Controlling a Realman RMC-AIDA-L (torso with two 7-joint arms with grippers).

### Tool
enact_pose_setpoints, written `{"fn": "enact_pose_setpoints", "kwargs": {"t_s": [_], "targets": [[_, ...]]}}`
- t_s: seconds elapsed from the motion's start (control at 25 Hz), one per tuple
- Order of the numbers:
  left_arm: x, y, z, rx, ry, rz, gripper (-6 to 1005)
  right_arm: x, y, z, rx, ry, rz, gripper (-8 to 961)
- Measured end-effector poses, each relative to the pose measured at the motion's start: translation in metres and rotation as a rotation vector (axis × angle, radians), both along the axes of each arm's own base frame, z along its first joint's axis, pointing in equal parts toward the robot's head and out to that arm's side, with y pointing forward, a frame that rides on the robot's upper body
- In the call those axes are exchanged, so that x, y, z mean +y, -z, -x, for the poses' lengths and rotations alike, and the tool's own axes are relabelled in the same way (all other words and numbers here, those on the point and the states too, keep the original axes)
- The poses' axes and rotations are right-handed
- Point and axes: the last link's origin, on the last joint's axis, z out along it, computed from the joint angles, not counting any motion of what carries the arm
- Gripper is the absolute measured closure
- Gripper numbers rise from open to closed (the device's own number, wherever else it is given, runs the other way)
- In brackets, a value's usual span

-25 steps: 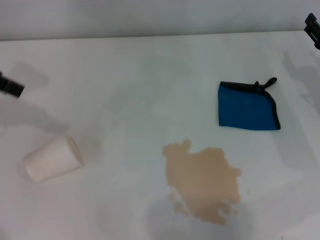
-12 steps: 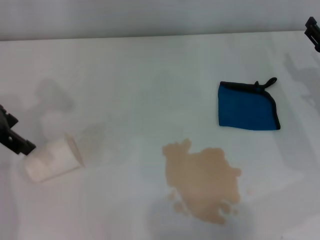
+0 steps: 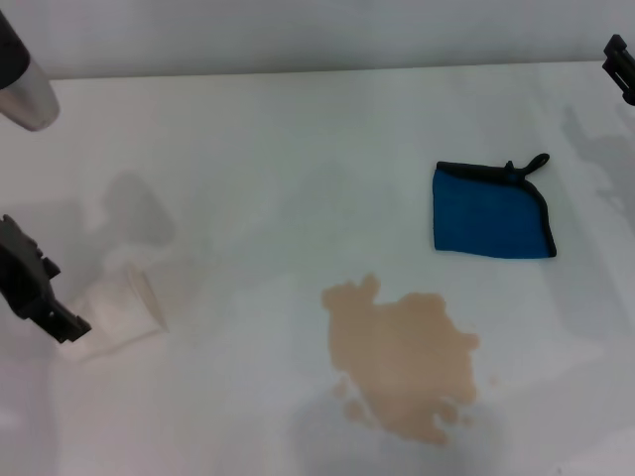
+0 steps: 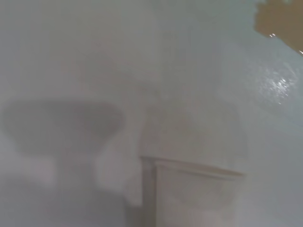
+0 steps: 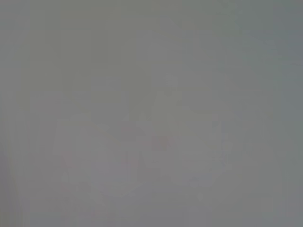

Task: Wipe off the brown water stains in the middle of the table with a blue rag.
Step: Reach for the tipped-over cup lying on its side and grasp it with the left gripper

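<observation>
We note the left claw (image 3: 60, 322) has advanced onto the tipped paper cup (image 3: 134, 307), far left of the brown water stains (image 3: 402, 362) on the desk (image 3: 278, 149), fingers open, while the blue rag (image 3: 489, 213) beyond the stains remains untouched, wiping unstarted.

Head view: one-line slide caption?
Left gripper beside tipped paper cup; blue rag lies apart from brown water stains.
</observation>
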Motion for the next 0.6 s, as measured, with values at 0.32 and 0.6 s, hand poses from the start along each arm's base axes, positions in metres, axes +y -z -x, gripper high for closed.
{"fn": "enact_pose_setpoints", "kwargs": {"t_s": [0.32,0.6], "targets": [[0.002,0.013,0.004,0.012,0.055,0.008,122,-0.001,0.000,0.000,0.011,0.000,-0.002,125],[0.004,0.025,0.010,0.037,0.082,0.029,122,0.001,0.000,0.002,0.018,-0.005,-0.004,125]]}}
